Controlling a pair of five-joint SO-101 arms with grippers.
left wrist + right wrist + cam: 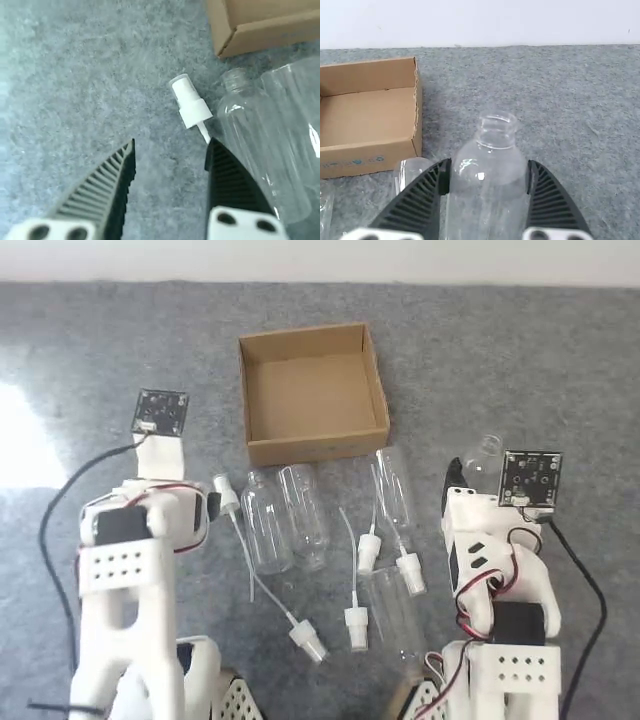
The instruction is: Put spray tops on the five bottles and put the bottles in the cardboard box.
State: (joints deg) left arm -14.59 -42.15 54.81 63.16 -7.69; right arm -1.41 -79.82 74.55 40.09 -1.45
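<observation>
Right claw (487, 171): clamped round the body of a clear bottle (495, 132), near the cardboard box (315, 448).
Left claw (170, 147): jaws apart, just above a white spray top (190, 107) lying on grey carpet (75, 75).
Risk: I expect the smooth round plastic to twist between the ribbed jaws.
Risk: the thin dip tube (202, 133) may bend or snag.

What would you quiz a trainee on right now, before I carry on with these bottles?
1. True or false: the cardboard box already holds a bottle.
2. What does the right gripper hold? A nothing; B a clear bottle; C a cloth.
3. Fill in: the left gripper is open, with a white ____ lying just ahead of it.
Key: 1 false; 2 B; 3 spray top.
</observation>
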